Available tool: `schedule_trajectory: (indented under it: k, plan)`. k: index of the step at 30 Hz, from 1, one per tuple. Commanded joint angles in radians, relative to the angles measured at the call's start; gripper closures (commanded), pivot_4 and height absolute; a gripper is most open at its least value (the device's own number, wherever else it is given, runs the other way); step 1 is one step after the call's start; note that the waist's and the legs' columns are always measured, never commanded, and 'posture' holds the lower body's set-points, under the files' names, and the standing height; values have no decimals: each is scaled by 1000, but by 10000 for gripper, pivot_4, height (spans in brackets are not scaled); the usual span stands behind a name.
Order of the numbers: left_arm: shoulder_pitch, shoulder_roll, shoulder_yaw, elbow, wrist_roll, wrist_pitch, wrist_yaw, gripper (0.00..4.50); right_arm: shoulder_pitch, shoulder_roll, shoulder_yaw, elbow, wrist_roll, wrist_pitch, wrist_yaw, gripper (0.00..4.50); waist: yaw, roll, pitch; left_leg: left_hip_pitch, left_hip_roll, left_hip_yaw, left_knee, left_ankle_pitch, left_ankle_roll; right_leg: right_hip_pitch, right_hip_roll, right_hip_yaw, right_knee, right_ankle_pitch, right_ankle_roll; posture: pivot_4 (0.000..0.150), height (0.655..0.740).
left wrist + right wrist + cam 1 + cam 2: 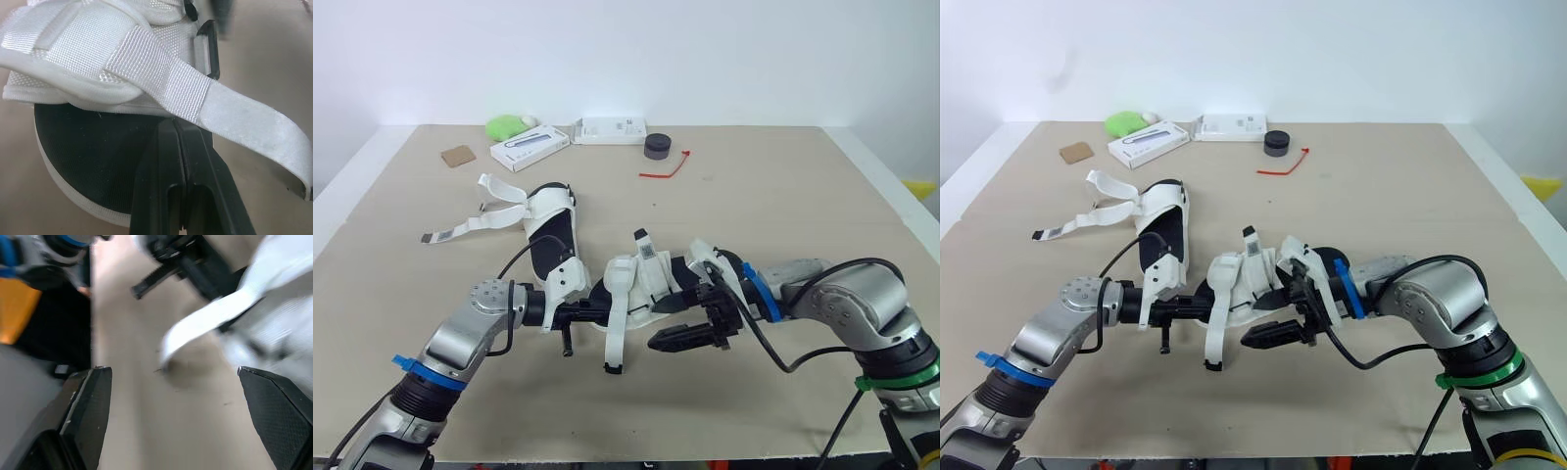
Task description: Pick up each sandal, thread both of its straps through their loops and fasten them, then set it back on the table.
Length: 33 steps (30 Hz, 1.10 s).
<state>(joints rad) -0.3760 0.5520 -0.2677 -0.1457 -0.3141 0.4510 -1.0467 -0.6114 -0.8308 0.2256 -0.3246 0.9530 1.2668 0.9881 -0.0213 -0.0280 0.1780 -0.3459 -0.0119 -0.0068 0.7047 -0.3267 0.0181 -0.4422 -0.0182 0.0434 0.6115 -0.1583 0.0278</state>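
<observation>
Left claw is shut, tips pressed to the near sandal, which lies on the bench between my arms; right claw gapes open near its loose strap. I'd pinch that strap near its tip and feed it squarely through the black loop. Whether the left tips actually pinch the sole, I can't tell; padding hides them.

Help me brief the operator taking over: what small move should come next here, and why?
Probably ease the open right end effector onto the loose strap and close on its free end. The left end effector is shut against the near sandal, and that strap hangs down unfastened, so it must be caught before threading.
</observation>
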Motion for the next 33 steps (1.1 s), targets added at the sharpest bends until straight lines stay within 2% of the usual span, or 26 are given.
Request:
schedule_trajectory:
  k: [1, 6, 10, 16, 21, 24, 25, 31, 33]
  plan:
    - [4, 4, -6, 17, 19, 2, 6, 45000, -44, 13, -55, -6, 119, 154, -4, 648, 0, 0, 0, 0, 0, 0, 0, 0, 0, 0, 0, 0, 0, 0, 0, 1500, 7400]
    - [-8, -3, -11, 32, 21, -3, 6, 45000, -58, 145, -79, 45, 141, 299, -138, 648, 0, 0, 0, 0, 0, -1, 0, 0, 0, 0, 0, 0, 0, 0, 0, 1500, 7400]
    - [-10, -6, -11, 33, 22, -3, 6, 45000, -63, 251, -105, 92, 107, 338, -230, 648, 0, 0, 0, -1, 0, 0, 0, 0, 0, 0, 0, 0, 0, 0, 0, 1500, 7400]
    - [-2, -5, -7, 28, 23, -2, 9, 45000, -74, 349, -129, 179, 99, 348, -334, 648, 0, 0, 0, -3, -1, -1, 0, 0, 0, -1, -2, 0, 0, 1, 0, 1500, 7400]
    - [-2, -5, -5, 29, 23, -2, 13, 45000, -87, 365, -109, 200, 116, 348, -376, 648, -1, 0, 0, -3, -2, -1, 0, 0, 0, -2, -2, 0, 0, 1, 0, 1500, 7400]
    - [-1, -6, -4, 29, 23, -3, 15, 45000, -85, 376, -103, 206, 114, 348, -397, 8738, -2, 0, 0, -3, -1, -1, 0, 0, 0, -2, -2, 0, 0, 1, 0, 1500, 7400]
    - [0, -6, -4, 29, 23, -3, 16, 45000, -84, 379, -102, 207, 118, 348, -404, 14870, -2, 0, 0, -3, -1, -1, 0, 0, 0, -2, -1, 0, 0, 1, 0, 1500, 7400]
    - [6, -5, -3, 26, 23, -5, 18, 45000, -74, 374, -90, 196, 151, 348, -428, 44405, -2, 0, 0, -4, -1, -2, 0, 0, 0, -2, -1, -1, 0, 1, 0, 1500, 7400]
    - [8, -6, -4, 26, 24, -6, 19, 45000, -73, 375, -93, 193, 163, 348, -436, 44405, -2, 0, 0, -4, -1, -2, 0, 0, 0, -2, -1, -1, 0, 1, 0, 1500, 7400]
